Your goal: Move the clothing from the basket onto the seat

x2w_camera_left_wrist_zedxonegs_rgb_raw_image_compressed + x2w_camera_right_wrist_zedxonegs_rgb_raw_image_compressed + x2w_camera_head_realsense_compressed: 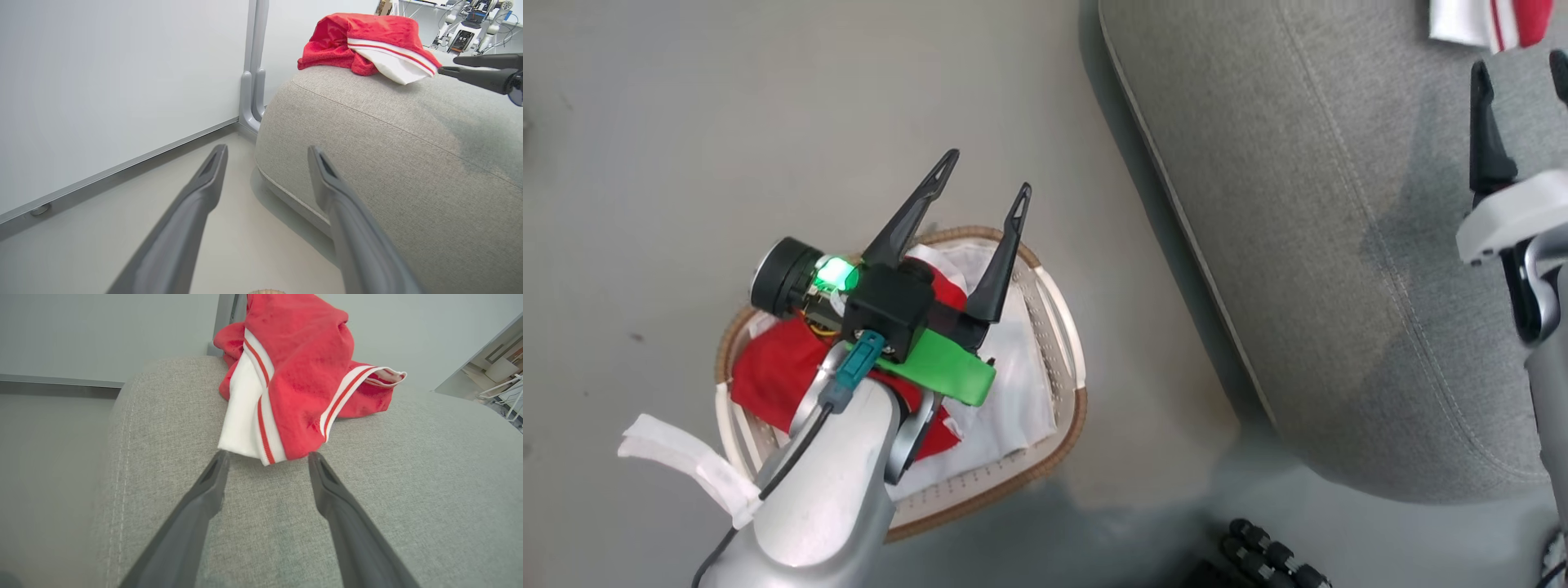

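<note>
Right gripper point(268, 455) fingers spread wide, nothing between them; tips just short of white hem of red striped garment point(302, 375), which lies crumpled on grey seat point(367, 506). Contact: cannot tell. Left gripper point(987, 172) wide open, empty, above basket point(1072, 433); more red clothing point(772, 367) inside basket.

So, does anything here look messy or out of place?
Nothing broken or spilled. The red garment on the seat lies crumpled in a heap, and a loose white strip sticks out beside the basket; I can't tell what it's attached to.
</note>
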You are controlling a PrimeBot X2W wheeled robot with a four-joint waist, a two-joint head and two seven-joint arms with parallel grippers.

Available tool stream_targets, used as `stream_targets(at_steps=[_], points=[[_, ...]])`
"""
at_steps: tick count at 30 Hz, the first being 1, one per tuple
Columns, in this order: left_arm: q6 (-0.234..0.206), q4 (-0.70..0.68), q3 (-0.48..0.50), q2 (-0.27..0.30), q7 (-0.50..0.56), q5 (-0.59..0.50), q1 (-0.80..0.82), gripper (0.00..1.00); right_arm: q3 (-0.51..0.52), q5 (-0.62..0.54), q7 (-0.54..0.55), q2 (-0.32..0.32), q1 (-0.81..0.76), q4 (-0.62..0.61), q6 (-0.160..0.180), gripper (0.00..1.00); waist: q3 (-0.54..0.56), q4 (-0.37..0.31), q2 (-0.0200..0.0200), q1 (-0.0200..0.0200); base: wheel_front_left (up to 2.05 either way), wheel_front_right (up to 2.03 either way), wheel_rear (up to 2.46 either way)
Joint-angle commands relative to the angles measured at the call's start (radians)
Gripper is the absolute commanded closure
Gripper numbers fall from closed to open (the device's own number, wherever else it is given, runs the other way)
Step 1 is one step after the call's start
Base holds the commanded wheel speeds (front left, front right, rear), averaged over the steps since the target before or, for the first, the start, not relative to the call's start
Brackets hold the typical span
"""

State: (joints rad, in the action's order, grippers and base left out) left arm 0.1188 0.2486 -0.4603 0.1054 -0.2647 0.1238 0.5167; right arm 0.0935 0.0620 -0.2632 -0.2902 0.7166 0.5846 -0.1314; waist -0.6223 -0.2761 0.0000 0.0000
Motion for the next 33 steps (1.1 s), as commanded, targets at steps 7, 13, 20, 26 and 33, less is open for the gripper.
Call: stream_targets(at_steps=[7,13,20,26,33], points=[[0.005,0.026,0.031,-0.032,0.001,0.032,-0.061,0.0,0.012,-0.007,-0.002,-0.036,-0.074,-0.01,0.001,0.0,0.195,0.087,0.0,0.0,0.0,0.0,0.0],[0.007,0.05,0.068,-0.046,0.001,0.053,-0.12,0.0,-0.017,-0.011,-0.002,-0.024,-0.096,-0.039,0.001,0.0,0.296,0.143,0.0,0.0,0.0,0.0,0.0],[-0.013,0.057,0.163,-0.053,0.001,0.102,-0.213,0.0,-0.058,0.023,-0.002,0.016,-0.135,-0.077,0.001,0.0,0.398,0.205,0.0,0.0,0.0,0.0,0.0],[-0.042,0.04,0.247,-0.054,0.001,0.154,-0.294,0.0,-0.11,0.033,-0.002,0.078,-0.205,-0.105,0.001,0.0,0.458,0.24,0.0,0.0,0.0,0.0,0.0],[-0.056,0.021,0.317,-0.055,0.001,0.169,-0.39,0.0,-0.167,0.01,-0.002,0.168,-0.312,-0.182,0.001,0.0,0.514,0.268,0.0,0.0,0.0,0.0,0.0]])
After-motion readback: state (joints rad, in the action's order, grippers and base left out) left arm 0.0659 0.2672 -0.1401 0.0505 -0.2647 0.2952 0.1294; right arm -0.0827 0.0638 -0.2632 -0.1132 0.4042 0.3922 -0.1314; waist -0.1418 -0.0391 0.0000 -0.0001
